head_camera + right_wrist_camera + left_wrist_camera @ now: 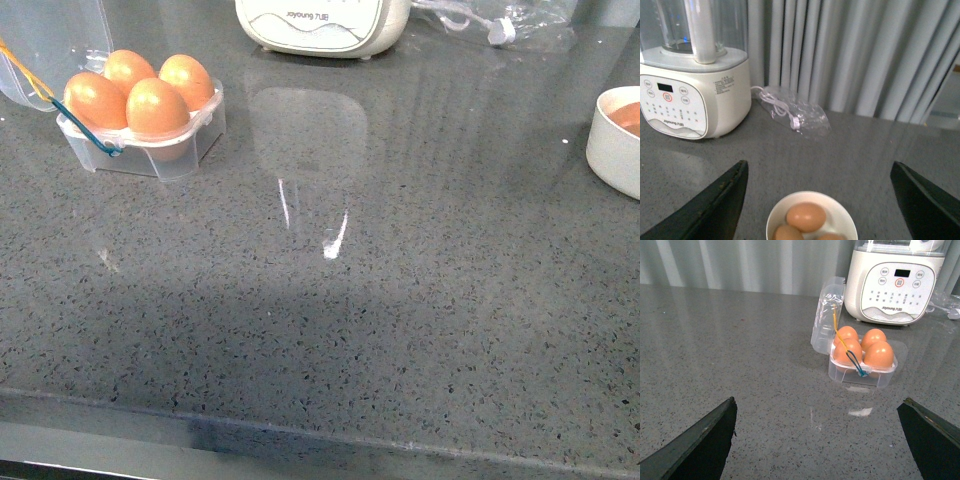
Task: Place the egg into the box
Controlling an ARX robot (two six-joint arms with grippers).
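Four eggs [157,105] fill the box [195,150], its lid [50,40] open. The left gripper [818,402] and right gripper [818,163] both gape wide, empty

Grey speckled stone countertop [420,340], glossy, w/ bright glare streaks [335,240] near centre. Far side: cream appliance [320,25] w/ button panel; clear bag [797,117] w/ white cable to its right. Pale grey pleated curtain [850,55] behind. Shadow band along near edge.

Grey countertop [420,330] w/ box [196,150], blender [320,25], bowl [612,145] (white), bag [802,117].
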